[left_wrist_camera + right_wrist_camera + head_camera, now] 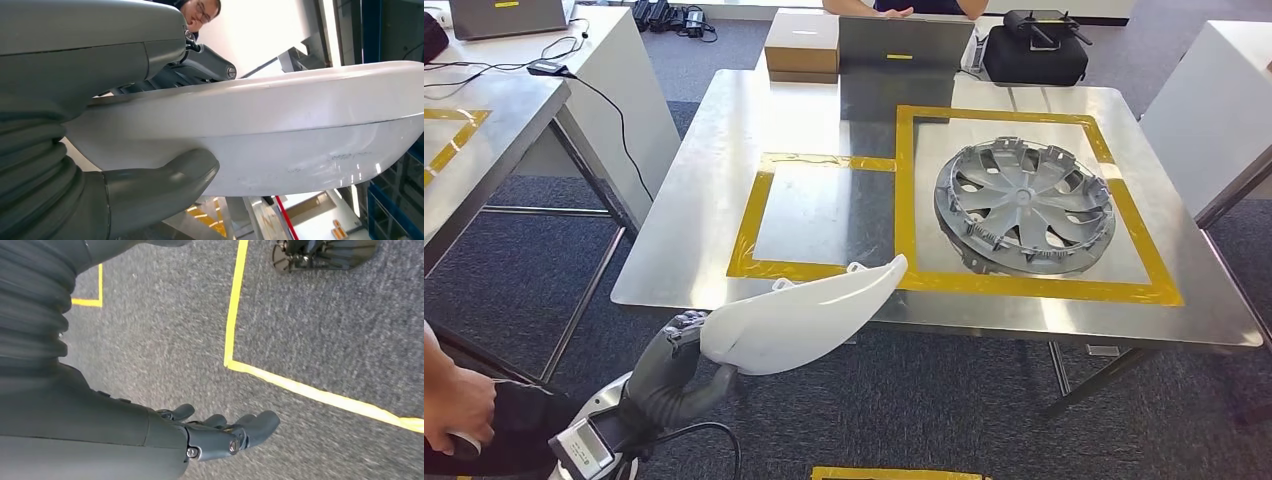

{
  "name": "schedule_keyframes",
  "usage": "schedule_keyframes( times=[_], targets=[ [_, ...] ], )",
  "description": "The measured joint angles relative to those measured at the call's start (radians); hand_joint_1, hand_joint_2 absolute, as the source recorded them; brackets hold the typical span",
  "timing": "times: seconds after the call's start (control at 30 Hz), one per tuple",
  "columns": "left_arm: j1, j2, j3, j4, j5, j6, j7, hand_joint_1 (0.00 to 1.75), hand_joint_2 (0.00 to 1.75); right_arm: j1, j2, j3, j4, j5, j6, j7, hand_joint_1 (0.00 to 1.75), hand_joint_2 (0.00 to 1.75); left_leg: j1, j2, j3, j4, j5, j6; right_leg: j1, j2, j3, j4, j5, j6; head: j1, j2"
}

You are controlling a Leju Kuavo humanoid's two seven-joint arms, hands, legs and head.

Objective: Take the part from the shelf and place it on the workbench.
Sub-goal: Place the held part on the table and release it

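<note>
My left hand (672, 362) grips a white curved plastic part (804, 316) by its near end, holding it just off the front edge of the steel workbench (694, 240). The part's far tip reaches over the front tape of the smaller yellow-taped square (824, 215). Seen from the left wrist, the thumb (165, 185) presses under the white part (300, 130) and the fingers (200, 62) lie over it. My right hand (220, 432) hangs over grey carpet, fingers slightly curled, holding nothing.
A grey wheel cover (1024, 205) lies in the larger taped square on the bench's right. A cardboard box (802, 45), a laptop (904, 45) and a black case (1034, 45) stand at the back edge. A person's hand (454, 410) is at lower left. White tables flank both sides.
</note>
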Motion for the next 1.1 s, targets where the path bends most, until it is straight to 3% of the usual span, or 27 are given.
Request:
schedule_keyframes(
  times=[0.17, 0.27, 0.83, 1.1],
  targets=[
    [-0.006, 0.034, -0.03, -0.034, 0.003, 0.127, -0.001, 1.75, 1.75, 0.015, -0.002, 0.003, 0.0, -0.021, 0.014, -0.017, 0.0, 1.75, 0.0, 0.0, 0.0, 0.0, 0.0, 0.0, 0.001, 0.0, 0.0, 0.0, 0.0, -0.001, 0.0, 0.0],
    [-0.013, 0.048, -0.044, -0.065, -0.004, 0.149, -0.002, 1.75, 1.75, 0.024, -0.003, 0.003, 0.0, -0.023, 0.015, -0.019, 0.0, 1.75, 0.0, 0.0, 0.0, 0.0, -0.001, -0.001, 0.001, 0.0, 0.0, 0.0, -0.001, -0.001, 0.0, 0.0],
    [0.008, 0.067, -0.037, -0.14, -0.055, 0.136, -0.002, 1.75, 1.75, -0.016, 0.001, 0.008, 0.0, 0.003, 0.006, -0.027, 0.0, 1.75, 0.0, 0.0, 0.0, 0.0, -0.001, -0.001, 0.001, 0.0, 0.0, 0.0, -0.001, -0.001, 0.0, 0.0],
    [0.014, 0.033, -0.037, -0.145, -0.05, 0.1, 0.001, 1.75, 1.75, -0.02, 0.019, 0.008, 0.0, -0.004, 0.0, -0.04, 0.0, 1.75, 0.0, 0.0, 0.0, 0.0, -0.001, -0.001, 0.001, 0.0, 0.0, 0.0, -0.001, -0.001, 0.0, 0.0]
  ],
)
